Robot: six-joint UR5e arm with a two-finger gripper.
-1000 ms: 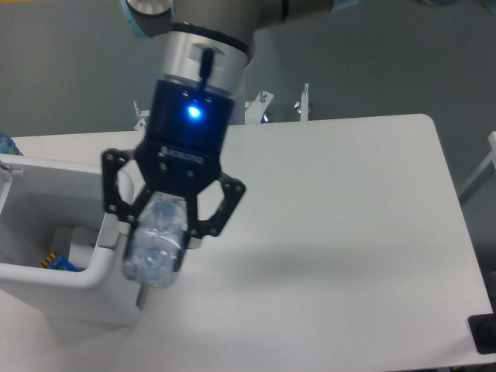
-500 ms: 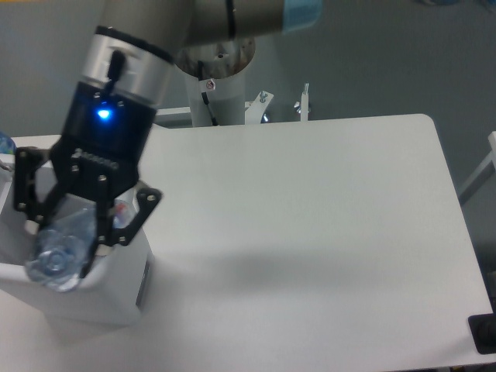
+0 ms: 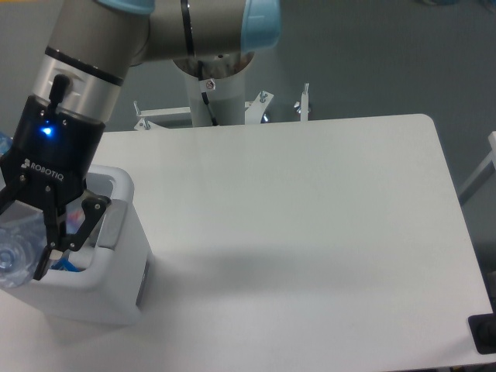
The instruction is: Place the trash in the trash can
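The gripper (image 3: 23,244) has its black fingers (image 3: 81,225) pinching the clear bottle (image 3: 15,252), which hangs over the open mouth of the trash can (image 3: 116,232) at the left edge of the view, partly cut off; the risk, as I judge it, is a release while the bottle sits near the front rim, so it could catch the thick edge and tip out onto the table (image 3: 310,217); count: one bottle, one bin, one gripper; something blue and reddish shows inside the bin, too hidden to name; no wrapper can be made out.
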